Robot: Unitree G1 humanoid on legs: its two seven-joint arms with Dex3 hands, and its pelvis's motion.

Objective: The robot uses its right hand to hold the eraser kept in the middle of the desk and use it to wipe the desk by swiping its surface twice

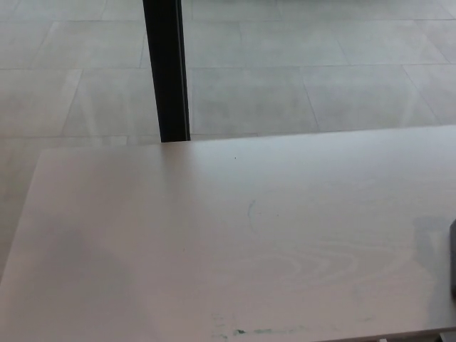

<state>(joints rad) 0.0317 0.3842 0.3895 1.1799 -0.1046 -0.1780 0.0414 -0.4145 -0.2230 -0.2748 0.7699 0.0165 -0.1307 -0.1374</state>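
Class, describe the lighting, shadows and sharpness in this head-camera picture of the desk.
Head view: soft, even light on the pale wooden desk; a faint shadow darkens its left part; the whole frame is slightly blurred; a dark object is cut off at the right edge, unidentifiable.

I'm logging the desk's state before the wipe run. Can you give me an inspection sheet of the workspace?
Surface: pale desk, mostly bare; a faint blue pen mark near the middle, greenish smudges along the near edge, a tiny dark speck near the far edge.
Job's things: no eraser seen on the desk.
Clutter: nothing seen.
Hands: left not in view; a dark shape at the right edge, too cropped to identify.
Cables: nothing seen.
Surroundings: grey tiled floor beyond the desk; a black upright post behind the far edge.
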